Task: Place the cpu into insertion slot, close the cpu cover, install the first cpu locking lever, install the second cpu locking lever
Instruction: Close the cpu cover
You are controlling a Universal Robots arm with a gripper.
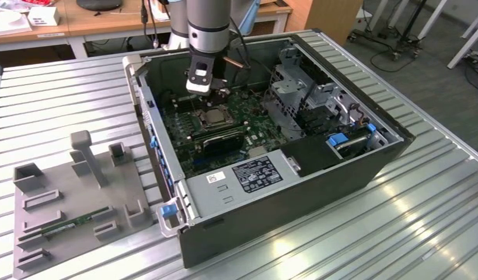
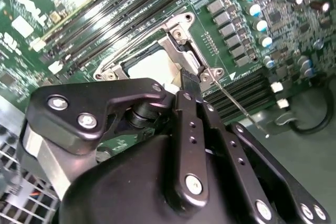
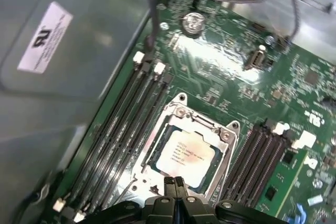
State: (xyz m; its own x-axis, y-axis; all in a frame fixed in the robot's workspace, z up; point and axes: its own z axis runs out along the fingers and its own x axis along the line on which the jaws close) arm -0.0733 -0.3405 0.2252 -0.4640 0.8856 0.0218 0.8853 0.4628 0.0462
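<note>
Down inside the open computer case [image 1: 247,219] with the gripper [image 1: 209,93], low over the green motherboard [image 1: 250,111]. Pressed tight together at the fingertips [image 3: 169,183] in the first wrist view, pinching nothing visible. Parked right at the edge of the insertion slot [image 3: 154,153], just above the cpu [image 3: 188,153]. Seated flat in that slot, pale silvery face up. Framed all round by the cpu cover [image 3: 227,136], lying down over it. Hard to call from the second wrist view, but possibly touching the cover's rim with those black tips. Also catching a thin locking lever [image 2: 239,109] there, angling away from the slot's corner. Out on the exterior view's left, close beside the case, a grey tray [image 1: 63,189] with the green memory stick [image 1: 75,224].
</note>
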